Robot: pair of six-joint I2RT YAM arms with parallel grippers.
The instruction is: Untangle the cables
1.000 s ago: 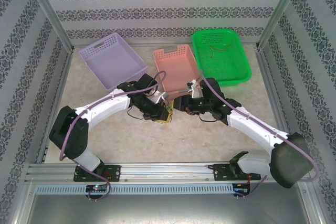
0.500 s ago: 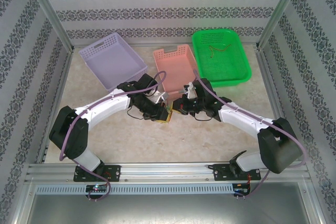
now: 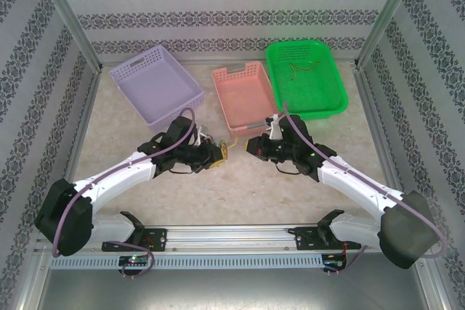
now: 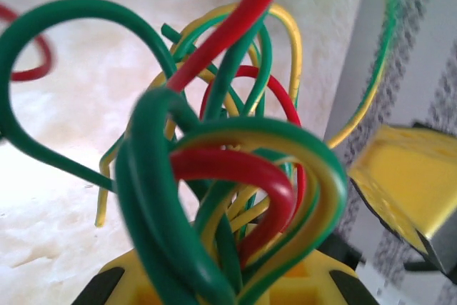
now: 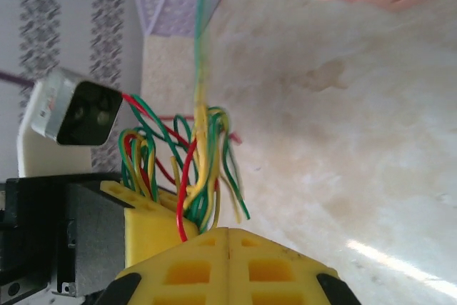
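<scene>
You're looking at the cables (image 4: pixel 235 169): one tangled clump of thin green, yellow and red loops, standing up from between the left fingers (image 4: pixel 125 280). Loose ends splay just ahead of the right fingers (image 5: pixel 214 266), with one green-yellow strand running off straight.

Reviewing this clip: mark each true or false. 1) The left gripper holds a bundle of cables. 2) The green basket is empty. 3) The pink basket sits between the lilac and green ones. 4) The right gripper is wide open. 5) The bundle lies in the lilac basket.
1) True: the left gripper is shut on green, yellow and red cables.
2) False: a thin cable lies in the green basket.
3) True: the pink basket stands between the lilac basket and the green one.
4) False: the right gripper is shut, its yellow fingers together.
5) False: the bundle is held above the table, in front of the pink basket.
</scene>
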